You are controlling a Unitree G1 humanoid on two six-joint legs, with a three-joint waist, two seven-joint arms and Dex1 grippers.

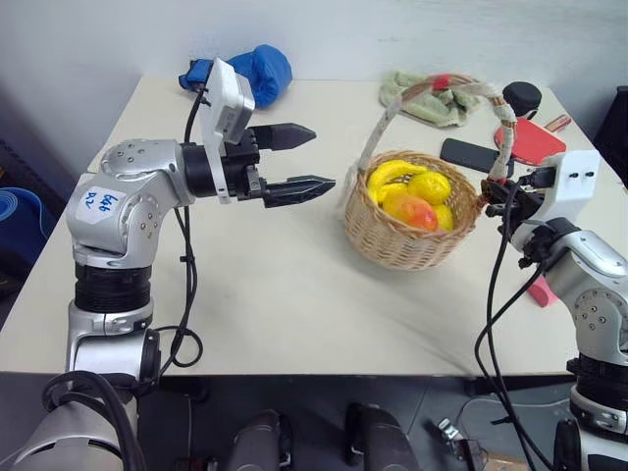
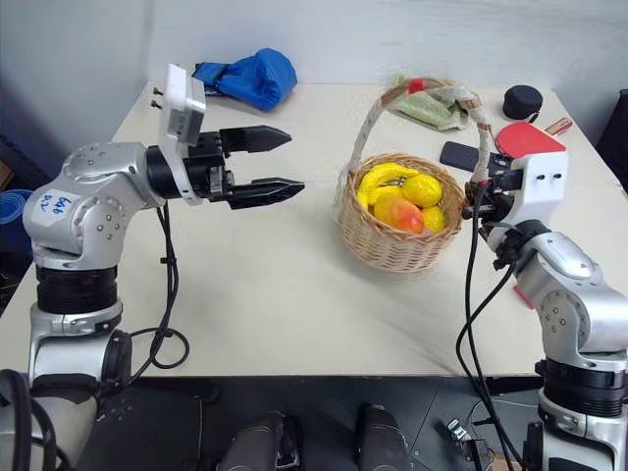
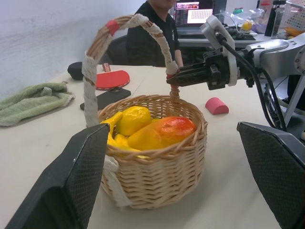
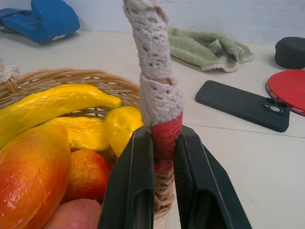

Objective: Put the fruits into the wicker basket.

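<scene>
Fruits (image 1: pixel 410 194) in wicker basket (image 1: pixel 392 240), right tool (image 4: pixel 164 162) clamping handle (image 4: pixel 157 90)

left arm reaches level over the table, its left gripper (image 1: pixel 299 162) with fingers spread wide, holding nothing; right gripper (image 4: pixel 164 164) points level, fingers pinched tight on the basket handle (image 4: pixel 159 102)

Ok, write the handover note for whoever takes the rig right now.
Left gripper: jaws open, empty, hanging above the table to the left of the basket.
Right gripper: jaws shut on the basket handle, low down at its red band by the rim.
Fruits: banana, lemon and mango all lie in the basket.
Done: fruits loaded.
Left: no fruit seen loose on the table; probably only release the handle.
</scene>
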